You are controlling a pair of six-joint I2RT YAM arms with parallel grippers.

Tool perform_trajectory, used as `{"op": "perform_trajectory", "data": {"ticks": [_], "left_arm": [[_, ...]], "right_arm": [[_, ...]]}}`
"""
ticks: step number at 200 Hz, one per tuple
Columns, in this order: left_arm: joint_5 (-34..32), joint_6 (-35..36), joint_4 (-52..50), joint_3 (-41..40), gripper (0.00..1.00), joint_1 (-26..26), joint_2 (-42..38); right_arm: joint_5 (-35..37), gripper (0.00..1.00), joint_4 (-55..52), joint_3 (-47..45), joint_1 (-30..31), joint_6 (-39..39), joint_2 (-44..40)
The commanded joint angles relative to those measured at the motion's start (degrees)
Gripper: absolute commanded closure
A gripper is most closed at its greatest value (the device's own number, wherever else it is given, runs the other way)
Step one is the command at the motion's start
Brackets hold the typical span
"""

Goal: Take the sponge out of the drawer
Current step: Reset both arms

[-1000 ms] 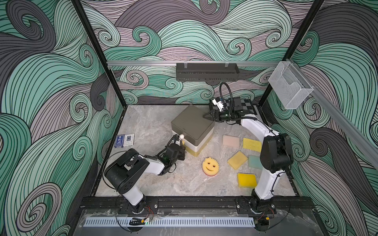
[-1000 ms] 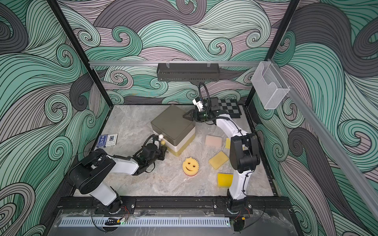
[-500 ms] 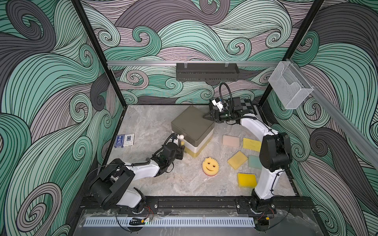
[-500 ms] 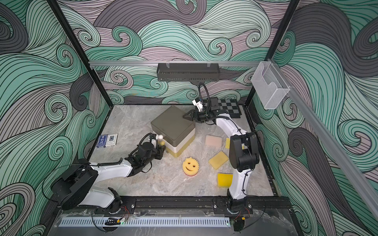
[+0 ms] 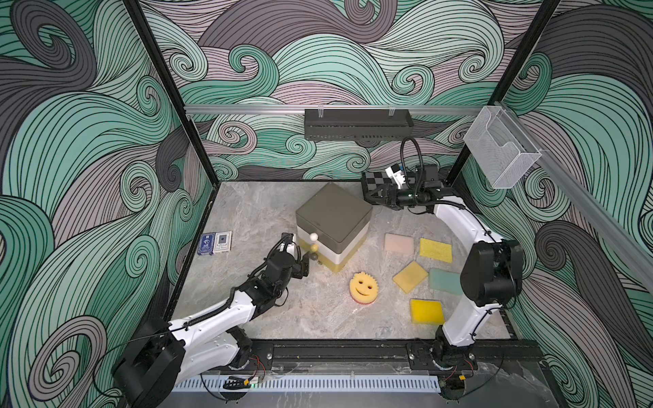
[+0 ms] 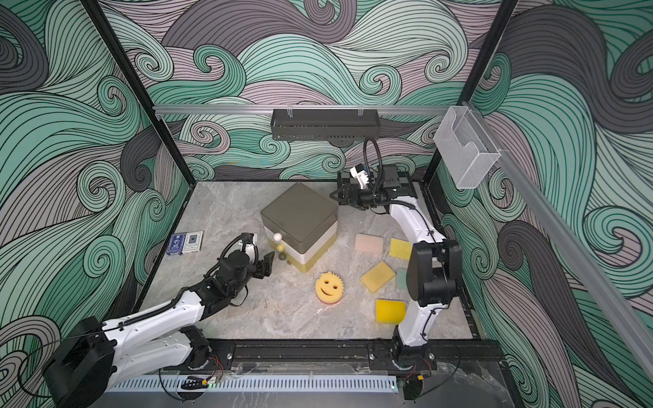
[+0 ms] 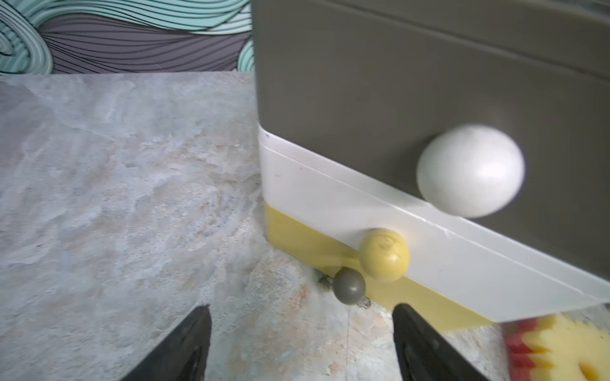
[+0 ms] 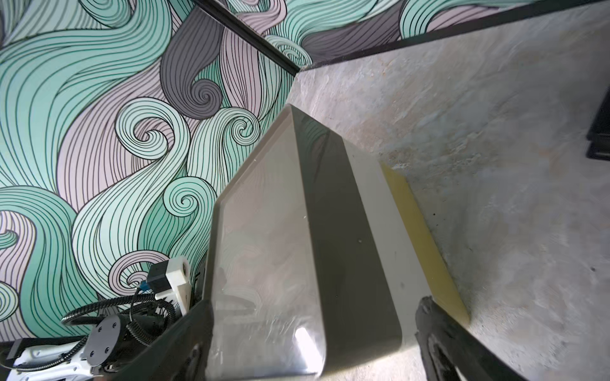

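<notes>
A square plastic drawer box (image 5: pixel 334 219) is banded olive-grey, white and yellow; a round smiley-faced sponge (image 5: pixel 364 287) is coloured yellow; walls (image 5: pixel 88 141) are patterned with teal-and-lilac swirls.

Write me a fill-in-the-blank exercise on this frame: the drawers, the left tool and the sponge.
The drawer unit has ____ knobs.
The top knob is ____.
The left tool is ____, gripping nothing.
The smiley sponge is mostly ____.
Missing words: three; white; open; yellow.
</notes>
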Motion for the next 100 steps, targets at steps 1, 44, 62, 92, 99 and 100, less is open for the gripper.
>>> {"op": "perform_trajectory", "data": {"ticks": [1,44,62,92,99,100], "left_arm": [[-7.16,2.09,-2.39,1.28,0.01,3.13,-2.6],[-7.71,4.4,4.18,4.7,0.01,13.79,-1.01],[-5.2,8.56,3.83,8.04,0.01,20.03,2.17],[-5.35,12.45,5.8,8.65,0.01,26.63,7.55],[-5.05,12.09,10.36,6.01,0.01,27.6,7.95],[-4.91,12.01,10.99,5.65,0.02,27.78,7.99]], "right_arm": [[4.5,0.02,0.01,-4.01,-1.46,-2.16,-7.11],[31.16,0.02,5.09,-25.06,-2.3,-3.17,-27.07],[40.04,0.01,9.35,-33.37,-3.27,-6.57,-32.9],[52.39,0.02,18.31,-44.07,-4.42,-10.62,-39.01],[52.97,0.02,22.2,-46.9,-5.36,-10.57,-40.07],[53.06,0.02,22.84,-47.29,-5.49,-10.57,-40.14]]}}
